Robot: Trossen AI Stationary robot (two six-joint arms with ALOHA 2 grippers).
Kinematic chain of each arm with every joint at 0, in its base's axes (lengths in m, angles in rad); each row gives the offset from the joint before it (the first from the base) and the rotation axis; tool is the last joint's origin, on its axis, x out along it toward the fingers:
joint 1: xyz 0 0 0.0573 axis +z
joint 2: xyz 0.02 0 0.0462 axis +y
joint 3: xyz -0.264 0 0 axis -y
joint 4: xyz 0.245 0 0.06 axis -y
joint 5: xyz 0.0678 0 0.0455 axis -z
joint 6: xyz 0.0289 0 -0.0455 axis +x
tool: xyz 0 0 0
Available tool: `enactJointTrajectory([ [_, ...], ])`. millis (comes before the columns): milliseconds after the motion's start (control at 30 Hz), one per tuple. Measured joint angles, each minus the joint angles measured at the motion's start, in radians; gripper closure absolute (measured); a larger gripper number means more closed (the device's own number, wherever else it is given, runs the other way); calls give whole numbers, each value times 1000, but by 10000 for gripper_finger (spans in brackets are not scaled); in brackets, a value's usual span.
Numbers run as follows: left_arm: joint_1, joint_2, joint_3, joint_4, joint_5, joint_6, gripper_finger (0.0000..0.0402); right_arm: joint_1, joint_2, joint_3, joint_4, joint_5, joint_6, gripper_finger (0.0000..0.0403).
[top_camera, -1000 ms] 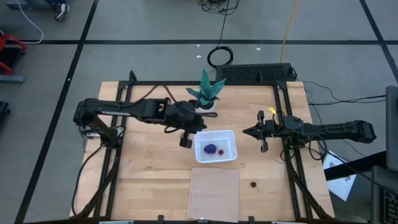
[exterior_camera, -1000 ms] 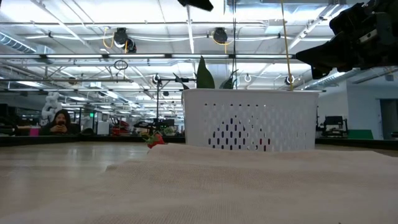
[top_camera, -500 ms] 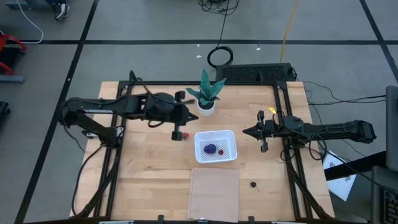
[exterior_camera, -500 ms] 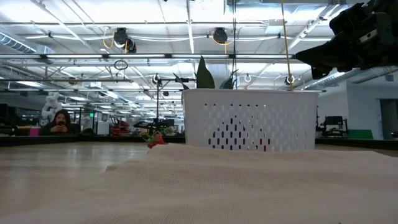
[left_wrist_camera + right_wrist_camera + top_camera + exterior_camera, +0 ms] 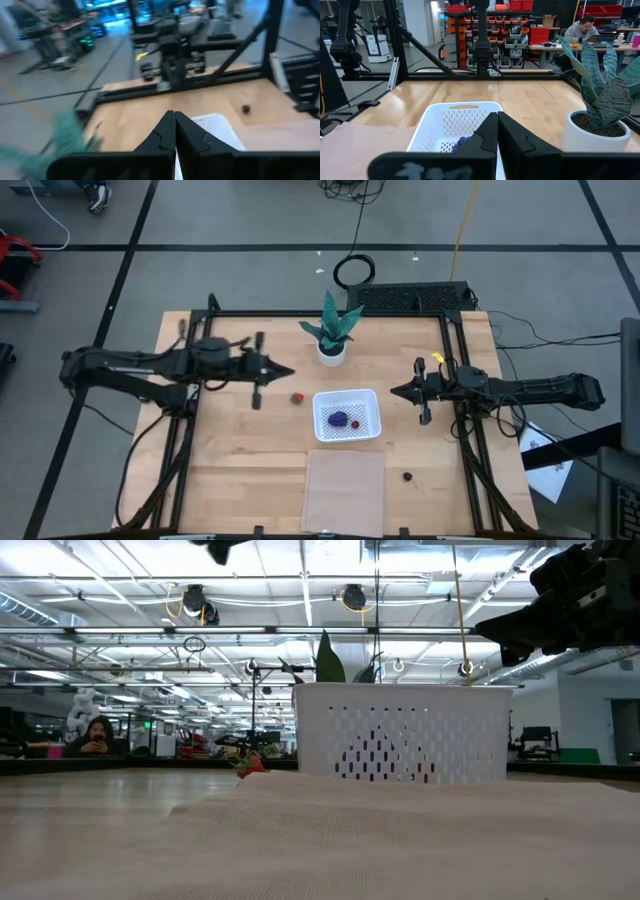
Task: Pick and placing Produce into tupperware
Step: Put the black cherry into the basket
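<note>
Left arm: while it reaches in from the left edge of the table, the left gripper hangs with its fingers pressed together and nothing between them, well to the left of the tupperware.
Strawberry-like piece: one red-and-green fruit lies on the wood just beside the tupperware's left wall; in the low view it shows as a small red spot at the edge of the tan sheet.
Plant: one green leafy plant in a white pot stands behind the tupperware, near the table's far edge; in the low view only its leaf tips rise above the tupperware's wall.
Tupperware: one white square container at mid-table, just beyond the far edge of the tan sheet.
Fruits inside: two, a purple grape-like cluster and a small dark red one beside it; the low view hides both behind the perforated wall.
Blackish fruit: one small dark piece on the wood right of the tan sheet; its colour is hard to tell, perhaps black.
Fruit count: four in all, two in, two out.
Right arm: the right gripper waits right of the tupperware, pointing at it, fingers closed together and empty; the low view cuts it off at the upper right corner.
Background: a seated person far off, small.
</note>
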Motion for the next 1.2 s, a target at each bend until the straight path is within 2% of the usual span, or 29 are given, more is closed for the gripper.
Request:
enactJointTrajectory([
  [167,5,-184,-119,11,-65,-28,402,0,0,0,0,0,0,403],
  [267,9,-277,-184,28,-6,-45,402,0,-1,0,2,0,-1,403],
  [400,6,-329,-304,156,69,-70,402,0,-1,0,8,0,-3,403],
  [633,18,-402,-492,318,-59,-96,402,0,0,0,8,2,-3,403],
  [800,42,-511,-521,239,-50,-74,401,0,-1,0,8,3,-1,403],
  [1033,54,-662,-522,36,67,-77,402,0,-1,0,8,3,-1,403],
  [1200,50,-695,-555,10,64,-108,402,0,0,0,8,3,-2,403],
])
